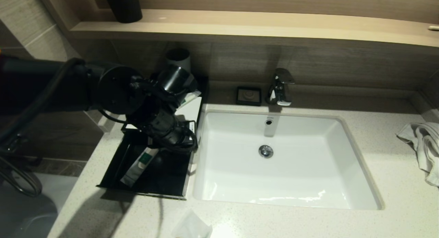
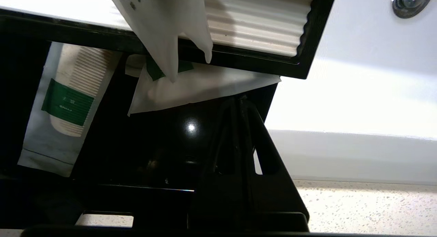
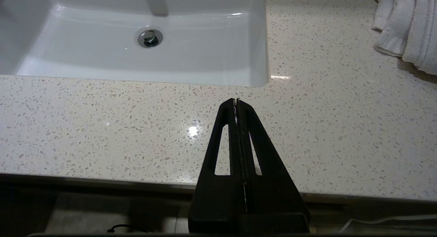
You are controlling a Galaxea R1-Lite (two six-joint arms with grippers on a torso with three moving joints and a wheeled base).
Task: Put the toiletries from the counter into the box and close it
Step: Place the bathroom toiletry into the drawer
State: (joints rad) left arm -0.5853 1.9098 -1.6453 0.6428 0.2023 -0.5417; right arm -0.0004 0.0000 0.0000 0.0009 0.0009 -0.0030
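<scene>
Right gripper: parked low at the near edge of the worktop, off the head view; jaws pressed fully together, nothing between them; pointed toward the sink
Plastic sachet: clear, lying loose on the near worktop in front of the sink's left corner; contents cannot be told
Box: black, lidded, open, sitting on the worktop just left of the sink, touching its rim line
Comb packet: white with a green label, lying lengthwise inside the box at its left side; ribbed comb visible through the wrapper in the left wrist view
Flat white packet: inside the box beside the comb packet, one corner reaching toward the box wall nearest the sink
Left gripper: over the box interior, above the black floor; jaws closed tight against each other, holding nothing; tips just below the flat white packet
Lid: raised, black frame with a ribbed white inner panel; a white sachet hanging in front of it
Towel: white, crumpled at the right end of the worktop
Tap: chrome, behind the sink; small black dish just left of it
Cup: pale, upright against the back wall behind the box
</scene>
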